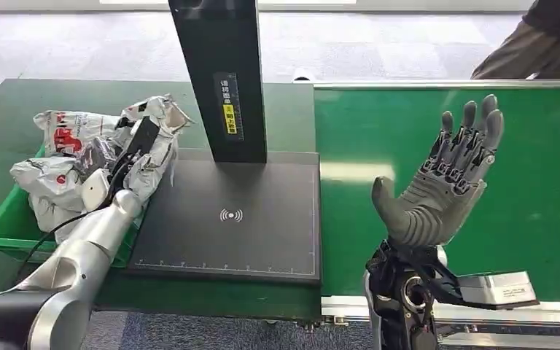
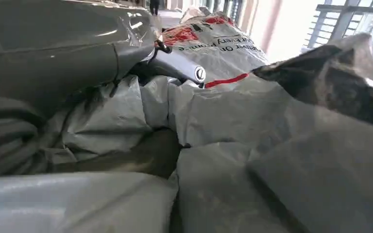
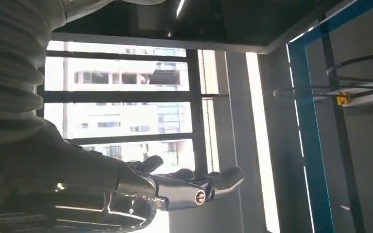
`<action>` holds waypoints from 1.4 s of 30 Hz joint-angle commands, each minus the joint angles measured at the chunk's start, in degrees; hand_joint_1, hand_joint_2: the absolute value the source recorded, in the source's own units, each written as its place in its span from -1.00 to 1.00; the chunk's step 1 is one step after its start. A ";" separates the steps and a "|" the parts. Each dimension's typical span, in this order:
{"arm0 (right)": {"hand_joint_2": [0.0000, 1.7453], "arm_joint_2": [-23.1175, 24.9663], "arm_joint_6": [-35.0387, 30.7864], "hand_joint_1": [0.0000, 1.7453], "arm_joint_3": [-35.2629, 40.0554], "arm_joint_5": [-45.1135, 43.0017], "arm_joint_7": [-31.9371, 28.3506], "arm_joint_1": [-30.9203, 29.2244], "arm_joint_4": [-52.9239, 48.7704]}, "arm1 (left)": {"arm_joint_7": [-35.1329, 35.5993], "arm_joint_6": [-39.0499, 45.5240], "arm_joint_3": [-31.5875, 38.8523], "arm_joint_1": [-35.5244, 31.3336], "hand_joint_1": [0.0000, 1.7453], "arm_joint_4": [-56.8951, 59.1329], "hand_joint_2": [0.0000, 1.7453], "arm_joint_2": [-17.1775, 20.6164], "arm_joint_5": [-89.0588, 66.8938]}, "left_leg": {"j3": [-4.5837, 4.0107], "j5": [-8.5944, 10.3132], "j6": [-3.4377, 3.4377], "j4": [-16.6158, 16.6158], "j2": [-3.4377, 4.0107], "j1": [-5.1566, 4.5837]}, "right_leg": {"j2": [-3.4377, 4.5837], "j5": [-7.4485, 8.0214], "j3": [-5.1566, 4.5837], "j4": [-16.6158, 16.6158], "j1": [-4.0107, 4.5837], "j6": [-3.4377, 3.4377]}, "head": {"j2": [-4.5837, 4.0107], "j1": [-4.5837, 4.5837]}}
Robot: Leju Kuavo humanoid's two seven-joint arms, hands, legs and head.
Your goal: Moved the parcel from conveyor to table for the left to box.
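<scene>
- The right hand (image 1: 437,193) is raised above the green conveyor (image 1: 525,168), palm up, fingers spread, holding nothing.
- The left hand (image 2: 53,58) reaches into the green bin (image 1: 0,230), left of the black scanner plate (image 1: 262,233), buried among crumpled grey parcels (image 1: 80,157); whether it grips one, I cannot tell.
- A person's trouser legs show beyond the conveyor.

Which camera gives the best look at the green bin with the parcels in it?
The head view: the green bin sits at the table's left edge, piled with grey parcels, the left hand reaching in. The left wrist view shows crumpled parcel plastic up close; the right wrist view faces windows.
</scene>
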 commanded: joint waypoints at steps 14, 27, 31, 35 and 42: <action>1.00 -1.55 -1.19 -1.00 -4.20 1.86 0.19 1.04 3.12 | -13.34 10.28 27.34 -3.29 1.00 1.37 1.00 6.43 -10.43 | -0.16 0.04 -0.04 0.01 0.04 0.16 | -0.06 0.04 -0.18 0.03 0.19 -0.08 | 0.00 0.04; 1.00 -1.25 -1.06 -1.00 -6.14 2.48 0.19 2.19 1.91 | -23.99 8.46 34.35 -2.39 -1.00 1.79 1.00 1.54 -4.96 | -0.28 0.10 -0.05 -0.02 -0.28 0.11 | -0.33 -0.01 -0.26 0.02 0.12 -0.07 | 0.00 0.02; 1.00 -0.96 -1.19 -1.00 -6.80 2.73 0.19 2.21 2.18 | -34.06 3.96 39.88 -3.60 -1.00 0.85 1.00 0.11 3.21 | -0.31 0.08 -0.05 0.02 -0.25 0.11 | -0.29 -0.01 -0.29 0.06 0.12 -0.07 | 0.00 0.00; 1.00 -1.23 -1.35 -1.00 -6.83 2.60 0.19 2.14 2.54 | -38.70 0.63 44.60 -4.42 -1.00 0.07 1.00 -0.23 9.89 | -0.31 0.08 -0.06 0.04 -0.26 0.10 | -0.28 -0.01 -0.30 0.08 0.11 -0.07 | 0.00 0.02; 1.00 -1.20 -1.17 -1.00 -7.05 2.07 0.19 2.25 4.49 | -54.94 -0.09 53.70 -4.46 -1.00 -4.00 1.00 -0.97 25.62 | -0.28 0.07 -0.05 0.03 -0.20 0.14 | -0.27 0.01 -0.26 0.03 0.15 -0.08 | 0.00 0.02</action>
